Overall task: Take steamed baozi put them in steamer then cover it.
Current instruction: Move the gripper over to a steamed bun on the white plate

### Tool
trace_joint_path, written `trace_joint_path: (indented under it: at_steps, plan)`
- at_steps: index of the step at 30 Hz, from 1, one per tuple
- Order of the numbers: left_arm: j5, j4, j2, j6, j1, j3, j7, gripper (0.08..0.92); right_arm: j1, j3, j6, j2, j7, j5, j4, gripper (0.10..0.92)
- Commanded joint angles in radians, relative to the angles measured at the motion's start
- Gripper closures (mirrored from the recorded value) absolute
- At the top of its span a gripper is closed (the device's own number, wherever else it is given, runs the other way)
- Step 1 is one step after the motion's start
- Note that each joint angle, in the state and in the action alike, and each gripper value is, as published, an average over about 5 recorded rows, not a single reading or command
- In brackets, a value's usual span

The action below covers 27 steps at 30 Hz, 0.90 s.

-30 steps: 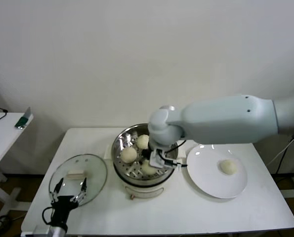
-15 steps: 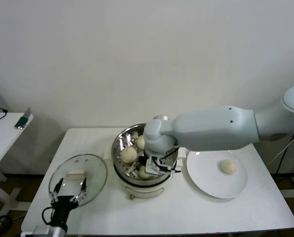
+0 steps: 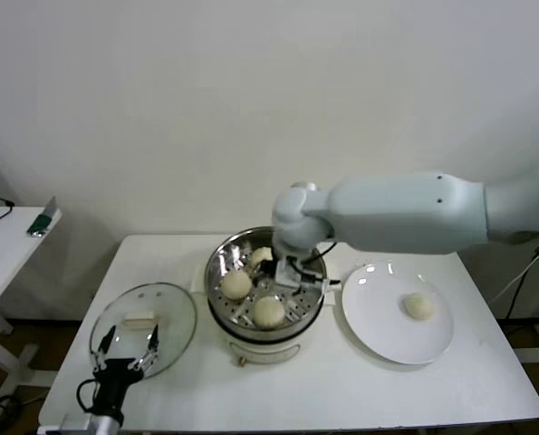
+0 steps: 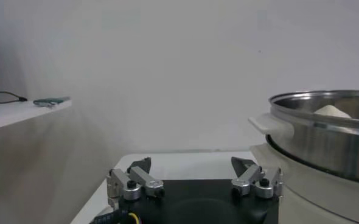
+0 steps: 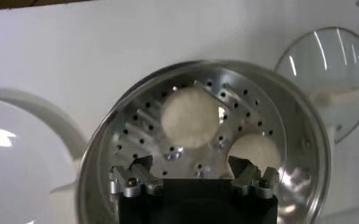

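Right now I have the right hand (image 3: 296, 275) hovering over the steamer (image 3: 224, 304), its two fingers spread wide with nothing between them, as the right wrist view confirms (image 5: 191, 176). Three baozi sit on the perforated floor of the steamer: one toward the front (image 3: 268, 312), one on the side nearer the cover (image 3: 236, 285), and one at the back (image 3: 261, 257), partly hidden behind the hand. From the right wrist camera I can make out two of them clearly, one near the basket's middle (image 5: 189, 117) and another closer to the rim (image 5: 255, 149). A fourth baozi (image 3: 419, 306) rests on the white plate (image 3: 373, 317), which lies on the worktop (image 3: 341, 390) just beside the steamer, on the side away from the cover. The cover (image 3: 174, 313) lies flat on the worktop on the steamer's other side, near it, its cream handle (image 3: 139, 319) facing up. My left hand (image 3: 124, 349) is parked well above the front edge of the worktop, by the near rim of the cover, fingers spread wide and empty; its own camera (image 4: 195, 176) looks across at the steamer's wall (image 4: 325, 146).
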Motion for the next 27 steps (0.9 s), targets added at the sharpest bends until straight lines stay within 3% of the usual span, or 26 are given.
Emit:
trace_joint_path:
  at_steps: [1, 8, 15, 27]
  plan:
    - [-0.002, 0.0, 0.003, 0.002, -0.003, 0.001, 0.001, 0.177, 0.214, -0.114, 0.024, -0.158, -0.127, 0.276, -0.157, 0.203]
    - [-0.002, -0.003, 0.005, 0.005, -0.01, 0.004, 0.004, 0.177, 0.197, -0.266, -0.094, -0.348, -0.135, 0.354, -0.286, 0.203]
    - [-0.002, -0.016, 0.005, 0.009, -0.006, 0.003, 0.007, 0.177, 0.013, -0.193, -0.196, -0.516, -0.106, 0.262, -0.324, 0.203]
    - [0.012, -0.012, -0.001, 0.004, 0.014, -0.007, 0.007, 0.177, -0.428, 0.164, -0.252, -0.559, -0.08, 0.143, -0.437, 0.203]
